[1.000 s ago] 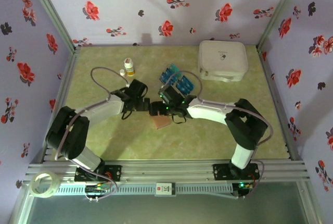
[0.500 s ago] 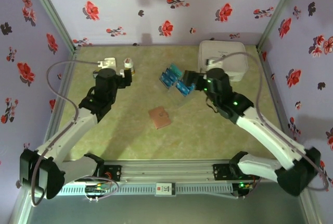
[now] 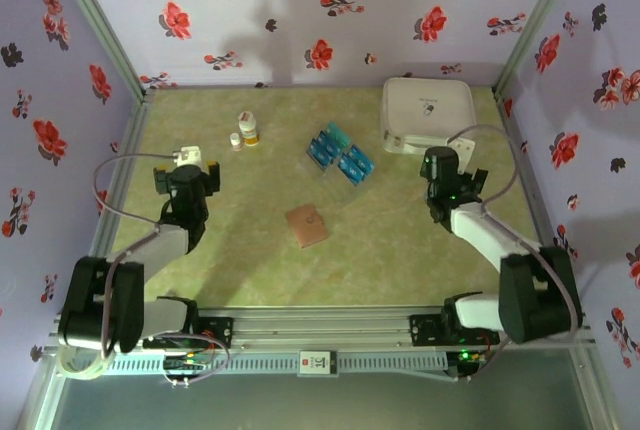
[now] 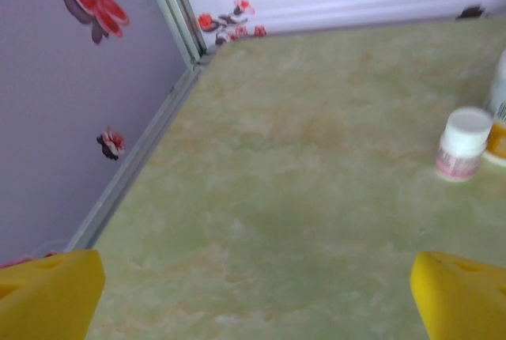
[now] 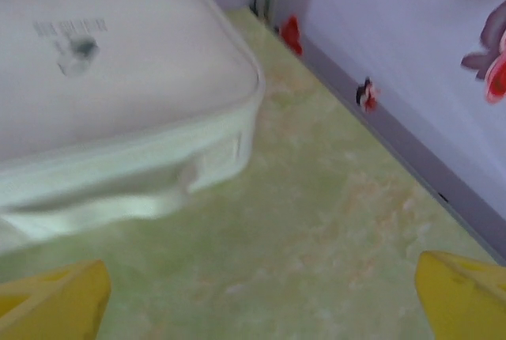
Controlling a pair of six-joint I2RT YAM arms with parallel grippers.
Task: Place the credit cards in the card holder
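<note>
Several teal-blue credit cards lie in two rows at the middle back of the green table. The brown card holder lies flat in front of them, near the table's centre. My left gripper hangs over the left side of the table, far from both; its yellow fingers stand wide apart, open over bare table. My right gripper is at the right side, just in front of the white case; its yellow fingertips are spread wide, open, with nothing between them.
A large white rounded-square case sits at the back right, close to my right gripper. Two small pill bottles stand at the back left, one white-capped. Floral walls and metal posts enclose the table. A tape roll lies outside, bottom left.
Both arms have drawn back from the middle of the table toward their own sides, the left to the left edge and the right over beside the white case. The card holder lies uncovered.
</note>
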